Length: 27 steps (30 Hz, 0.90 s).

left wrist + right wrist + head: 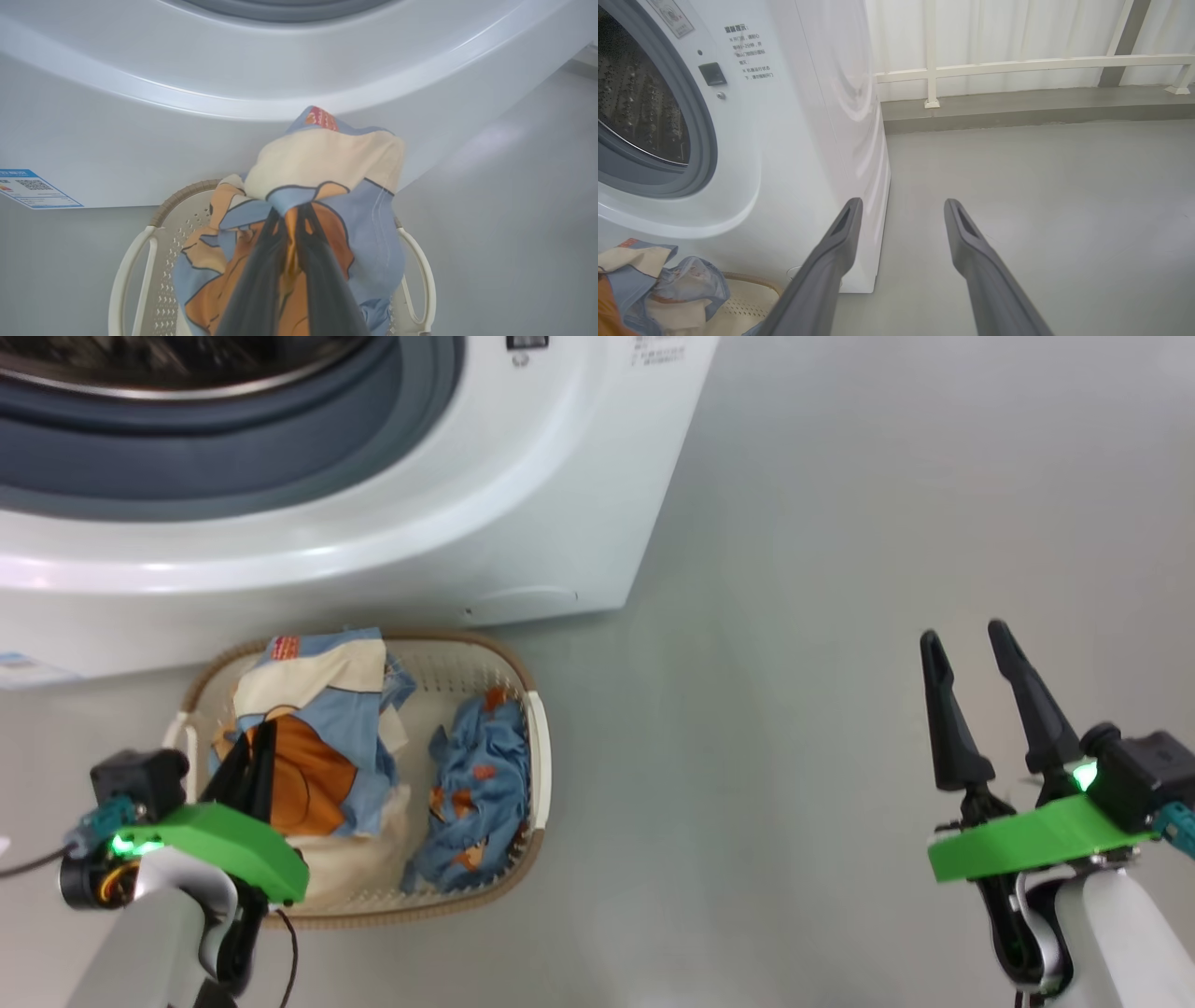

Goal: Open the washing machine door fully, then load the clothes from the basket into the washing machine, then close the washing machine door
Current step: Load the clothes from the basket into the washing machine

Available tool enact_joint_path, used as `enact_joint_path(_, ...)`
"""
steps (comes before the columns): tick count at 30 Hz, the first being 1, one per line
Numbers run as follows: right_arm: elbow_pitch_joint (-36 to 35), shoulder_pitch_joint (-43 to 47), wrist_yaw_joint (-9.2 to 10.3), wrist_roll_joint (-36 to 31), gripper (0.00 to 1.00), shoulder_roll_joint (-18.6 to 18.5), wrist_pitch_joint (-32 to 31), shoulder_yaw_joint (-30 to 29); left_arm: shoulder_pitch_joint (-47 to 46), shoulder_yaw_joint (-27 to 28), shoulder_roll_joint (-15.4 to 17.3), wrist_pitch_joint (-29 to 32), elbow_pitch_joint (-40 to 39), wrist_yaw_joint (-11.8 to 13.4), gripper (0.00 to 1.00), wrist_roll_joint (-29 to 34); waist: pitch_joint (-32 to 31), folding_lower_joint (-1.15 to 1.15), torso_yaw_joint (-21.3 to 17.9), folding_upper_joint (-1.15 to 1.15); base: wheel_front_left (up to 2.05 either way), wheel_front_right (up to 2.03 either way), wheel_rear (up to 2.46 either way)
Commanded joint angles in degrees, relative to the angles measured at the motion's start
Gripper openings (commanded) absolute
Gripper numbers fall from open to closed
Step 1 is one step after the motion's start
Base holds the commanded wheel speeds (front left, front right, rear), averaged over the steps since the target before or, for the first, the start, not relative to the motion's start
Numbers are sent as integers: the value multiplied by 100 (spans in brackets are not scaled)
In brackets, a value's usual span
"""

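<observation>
Head view: left gripper (257, 733) pinched on orange-patch garment (313, 761) in basket (540, 747)

Left gripper: fingers drawn nearly together, a fold of the orange, cream and light blue cloth clamped between them. In the left wrist view the two dark fingers (261, 280) converge at the fold, and the garment bunches above the tips toward 12 o'clock, against the white front of the washing machine (420, 551). The left forearm enters from 7 o'clock of the head view, fingers pointing to 12 o'clock.

Right gripper (963, 633): jaws parted, a clear gap between them, holding nothing and touching nothing. It sits at 4 o'clock of the head view above bare grey floor (794, 709), well apart from the basket, fingers angled toward 11 o'clock.

Basket stands on the floor at 7 o'clock, just beside the machine's base. A second blue garment (476, 784) lies crumpled in its 3 o'clock half.

Machine opening is at 10 o'clock, grey-blue rubber ring (233, 457) exposed. The right wrist view shows the steel drum (640, 107) through the opening. A blue label sticker (32, 189) is on the lower front panel.
</observation>
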<state>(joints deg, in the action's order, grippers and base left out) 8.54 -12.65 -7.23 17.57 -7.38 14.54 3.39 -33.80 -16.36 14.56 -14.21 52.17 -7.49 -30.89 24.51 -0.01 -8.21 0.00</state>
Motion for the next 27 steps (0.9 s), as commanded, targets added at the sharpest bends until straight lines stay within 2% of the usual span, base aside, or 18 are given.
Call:
enact_joint_path(1,-93,171,-25,-34,91,-83,46,76,183,257,141,-78,-231,56,0,106,-386,1,59,0,0,0,0)
enact_joint_path(14,-32,765,-25,-19,91,-282,46,4,1506,1302,-194,-78,-1846,95,0,824,-1308,1,125,0,0,0,0)
enact_joint_path(27,-6,1103,-25,13,91,-387,46,-22,2461,1883,-530,-78,-3169,100,0,1390,-1771,1,192,0,0,0,0)
